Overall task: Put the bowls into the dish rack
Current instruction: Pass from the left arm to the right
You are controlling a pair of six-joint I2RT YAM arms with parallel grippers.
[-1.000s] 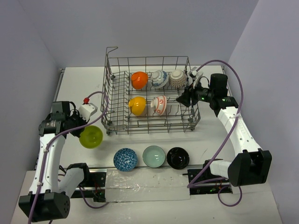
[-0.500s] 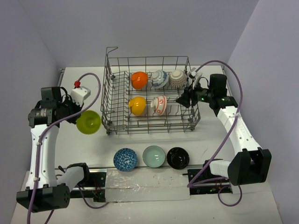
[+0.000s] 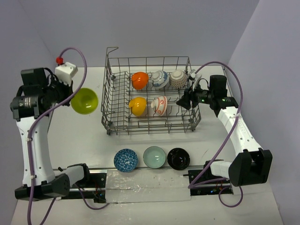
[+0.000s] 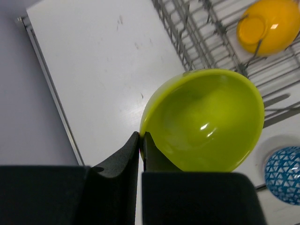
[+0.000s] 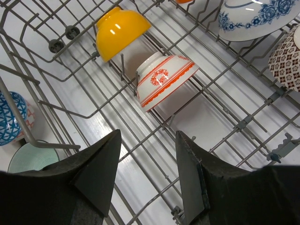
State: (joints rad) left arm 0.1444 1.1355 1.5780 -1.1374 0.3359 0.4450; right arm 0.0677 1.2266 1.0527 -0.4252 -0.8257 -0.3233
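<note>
Pinching lime green bowl (image 4: 201, 119), left hand (image 4: 140, 141) aloft

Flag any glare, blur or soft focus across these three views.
Top external: even, soft light, everything sharp, only faint shadows under the dish rack. Left wrist: small glare spots inside the lime green bowl; the dark fingers in front show little detail. Right wrist: wires and the red-and-white bowl crisp, bright sheen on the table beneath, near fingers slightly soft.

Glossy lime green bowl (image 4: 204, 121), grey metal wire dish rack (image 3: 149, 96), matt white table (image 3: 84, 140).
</note>
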